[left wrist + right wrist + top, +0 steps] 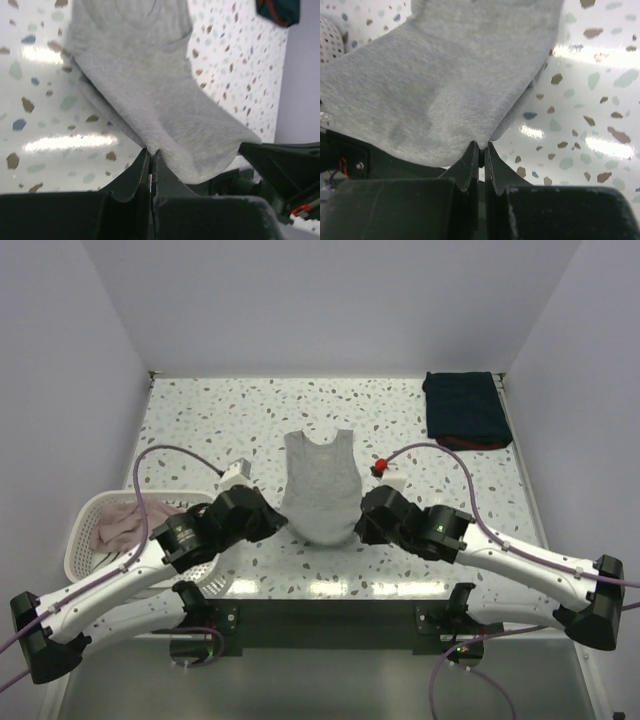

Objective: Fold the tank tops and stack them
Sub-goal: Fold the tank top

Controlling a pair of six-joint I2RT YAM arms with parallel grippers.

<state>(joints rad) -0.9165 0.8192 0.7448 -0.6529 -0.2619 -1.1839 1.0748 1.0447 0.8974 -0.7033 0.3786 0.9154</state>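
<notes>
L gripper: fingers pressed together, pinching the near-left hem edge of the grey tank top. No gap shows between the tips, and the cloth enters right at the tip line.

R gripper: same config. The fingers are pressed together on the near-right hem edge of the same top.

Both wrist views show the cloth rising off the table toward each pinch, w/ a lower layer folded underneath.

Grey top pos.: centre of table, between the two grippers. Neck and straps point to the far side, the hem to the near side. The far part lies flat.

Navy jersey: folded, at the far-right corner, well apart from the grey top. Dark red trim shows at its near edge.

Basket: white, slotted, at the near-left table edge, partly under the L arm. Pinkish tops lie bunched inside it.
</notes>
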